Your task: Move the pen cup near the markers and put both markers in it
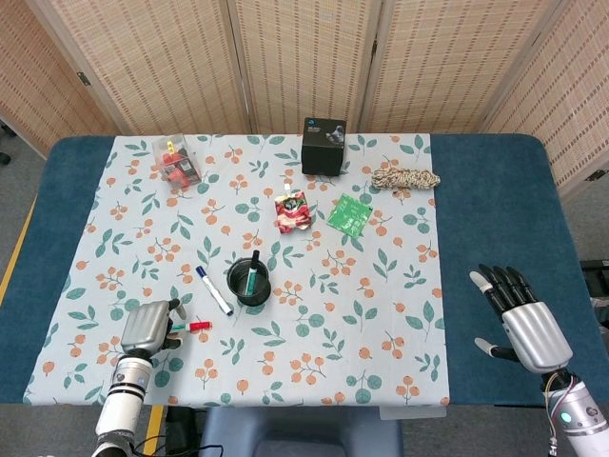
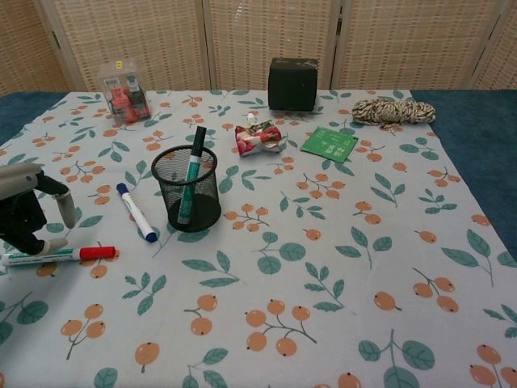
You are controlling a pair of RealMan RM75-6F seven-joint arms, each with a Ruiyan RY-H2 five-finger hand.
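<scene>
Chest view: left hand (image 2: 24,214) is hovering, fingers (image 2: 66,206) apart, gripping nothing; they should be closing around the red-capped marker (image 2: 56,255) just beneath them. Right hand (image 1: 521,319) is idling, spread.

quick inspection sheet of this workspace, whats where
surface: blue table under leaf-print cloth
job's things: mesh pen cup upright with a green marker inside; blue-capped marker and red-capped marker lie flat left of it
clutter: black box, rope bundle, green packet, red pouch, clear case at far side
hands: left hand over the red-capped marker's end, grip unclear; right hand open
cables: some near the left arm's base
surroundings: woven screens
</scene>
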